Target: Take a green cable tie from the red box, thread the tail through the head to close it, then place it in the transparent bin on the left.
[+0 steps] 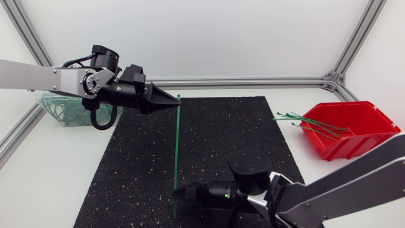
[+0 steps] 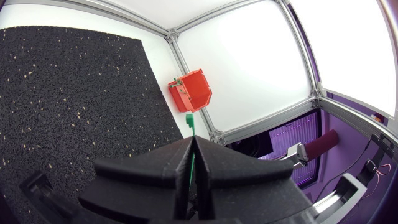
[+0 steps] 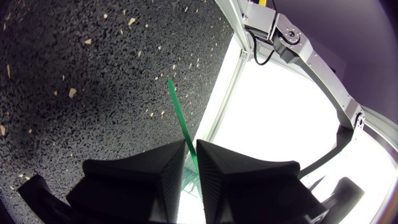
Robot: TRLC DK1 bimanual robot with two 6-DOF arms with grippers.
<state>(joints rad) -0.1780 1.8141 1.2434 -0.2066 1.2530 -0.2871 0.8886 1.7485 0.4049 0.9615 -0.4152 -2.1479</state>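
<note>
A straight green cable tie (image 1: 176, 145) hangs stretched over the black mat between my two grippers. My left gripper (image 1: 177, 99) is shut on its far end, and in the left wrist view the tie's head (image 2: 189, 120) pokes out past the closed fingertips (image 2: 193, 140). My right gripper (image 1: 175, 192) sits at the tie's near end by the mat's front edge. In the right wrist view the tail (image 3: 177, 112) runs into a narrow gap between the fingers (image 3: 191, 144), which stand slightly apart around it. The red box (image 1: 351, 130) with several green ties (image 1: 310, 123) is at the right.
The transparent bin (image 1: 63, 107), holding green ties, stands at the left behind my left arm. The black mat (image 1: 126, 177) covers the middle of the white table. Aluminium frame rails (image 1: 253, 81) run along the back and sides. The red box (image 2: 191, 90) shows far ahead in the left wrist view.
</note>
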